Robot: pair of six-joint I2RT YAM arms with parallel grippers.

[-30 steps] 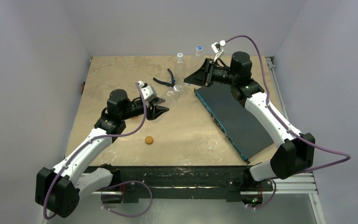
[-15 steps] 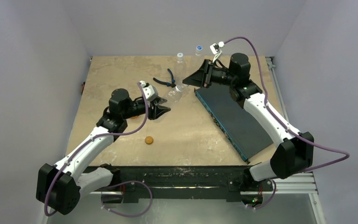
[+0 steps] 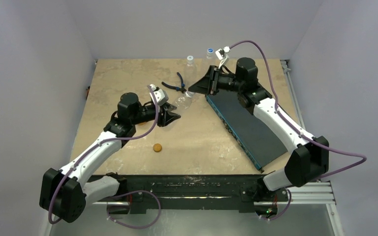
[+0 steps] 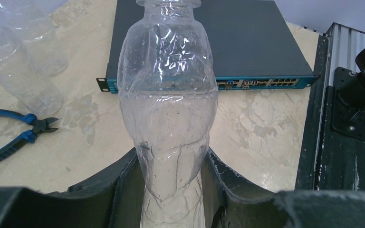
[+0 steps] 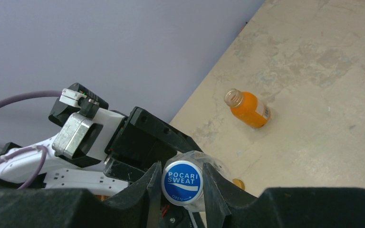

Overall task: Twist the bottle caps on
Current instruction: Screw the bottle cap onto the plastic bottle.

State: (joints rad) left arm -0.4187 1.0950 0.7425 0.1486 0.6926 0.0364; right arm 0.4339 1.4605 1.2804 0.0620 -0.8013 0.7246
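Near the middle of the beige marbled tabletop (image 3: 118, 83), the left gripper (image 4: 171, 187) was clenched around the lower body of a clear, ribbed plastic bottle (image 4: 168, 109), which was tilted with its narrow neck aimed at the right arm. The right gripper (image 5: 181, 178) was closed on a round blue plastic cap with white lettering (image 5: 183, 182), its black fingers (image 5: 214, 190) pressing on either side. That cap sat at the mouth of the held bottle, with clear plastic showing just behind it. Whether the threads had caught could not be told.

A small squat orange bottle (image 5: 251, 110) stood upright, uncapped, on the table beyond the left arm. A flat orange-brown round cap (image 3: 157, 147) lay alone, well apart from it and nearer the arm bases. At the far edge stood a tall clear bottle with a whitish cap (image 3: 190, 69) and, beside it, a clear bottle with a blue cap (image 3: 209, 51). Blue-handled pliers (image 4: 7, 137) lay left of the held bottle, and a flat dark teal network switch (image 4: 209, 42) lay beyond it.
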